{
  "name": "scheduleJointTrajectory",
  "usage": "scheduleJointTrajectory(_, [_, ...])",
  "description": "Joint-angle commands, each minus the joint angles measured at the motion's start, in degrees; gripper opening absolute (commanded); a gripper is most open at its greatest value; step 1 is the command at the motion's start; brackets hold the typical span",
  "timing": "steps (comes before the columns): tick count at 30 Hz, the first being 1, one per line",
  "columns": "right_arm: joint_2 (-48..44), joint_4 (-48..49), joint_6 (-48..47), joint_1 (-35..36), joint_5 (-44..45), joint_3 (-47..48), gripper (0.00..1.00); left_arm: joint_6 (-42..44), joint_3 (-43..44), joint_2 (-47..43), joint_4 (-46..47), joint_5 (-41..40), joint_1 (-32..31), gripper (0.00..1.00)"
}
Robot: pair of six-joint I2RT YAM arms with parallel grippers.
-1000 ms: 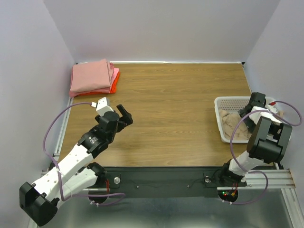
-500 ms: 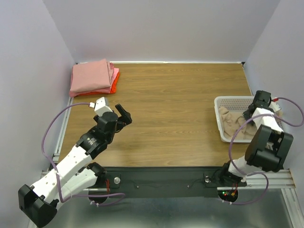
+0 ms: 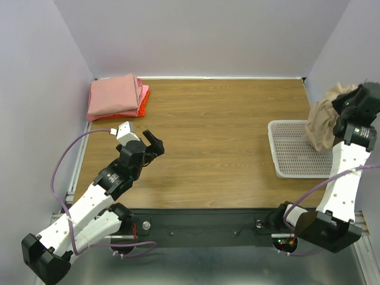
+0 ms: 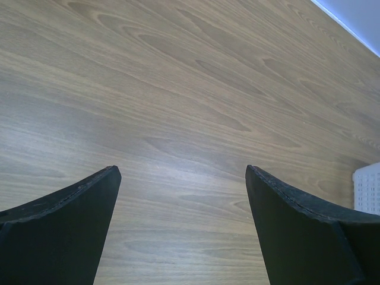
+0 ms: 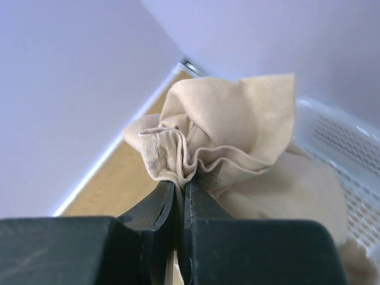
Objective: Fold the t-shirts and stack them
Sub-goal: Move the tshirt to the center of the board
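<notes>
Now pinched in right gripper point(image 5: 180, 185): 1 bunched tan shirt point(image 5: 237, 130), hanging seemingly over basket point(image 3: 292, 155) at table's point(image 3: 225, 130) right edge; left gripper point(image 4: 183, 169) agape, empty, well apart leftward.

tan shirt point(image 3: 323, 122); pink, maybe orange-red stack point(image 3: 116, 96)

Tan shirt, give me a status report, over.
Right pincer shut on tan shirt, bunched, hanging above the basket. Left pincer open, empty, over the table. Folded stack far left. Nothing in the way.
</notes>
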Motion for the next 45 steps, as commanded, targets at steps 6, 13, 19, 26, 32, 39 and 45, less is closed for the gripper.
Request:
scheduleJointTrajectory(6, [11.9,0.9,-3.0,5.3,-32.7,25.7,0.00,0.1,0.0,-1.8,2.7,0.1,-0.2,0.98])
scheduleJointTrajectory(13, [24.0,-2.1,-9.9,29.6,-39.3,37.6,0.00,-2.5,0.2,-3.1,0.5,-0.7,-0.2,0.98])
scheduleJointTrajectory(19, [28.9,-3.1,-13.2,35.8,-50.4,41.5,0.01,-5.4,1.3,-4.4,-2.1,-0.9,-0.2,0.98])
scheduleJointTrajectory(26, [24.1,-2.9,-18.6,35.9,-33.2,18.0,0.47,-9.4,2.3,-4.7,-6.3,-2.8,-0.2,0.98])
scheduleJointTrajectory(32, [22.7,-2.8,-18.6,35.8,-14.7,5.2,0.88,-13.0,3.0,-2.9,-11.7,-5.9,-0.2,0.98])
scheduleJointTrajectory(39, [16.1,1.2,-15.3,38.3,-19.7,-4.7,1.00,-17.4,1.7,2.4,-11.7,-7.9,0.1,0.98])
scheduleJointTrajectory(45, [9.4,2.4,-8.0,46.7,-10.3,-16.1,1.00,-9.8,2.9,12.0,-2.6,-2.0,5.7,0.98])
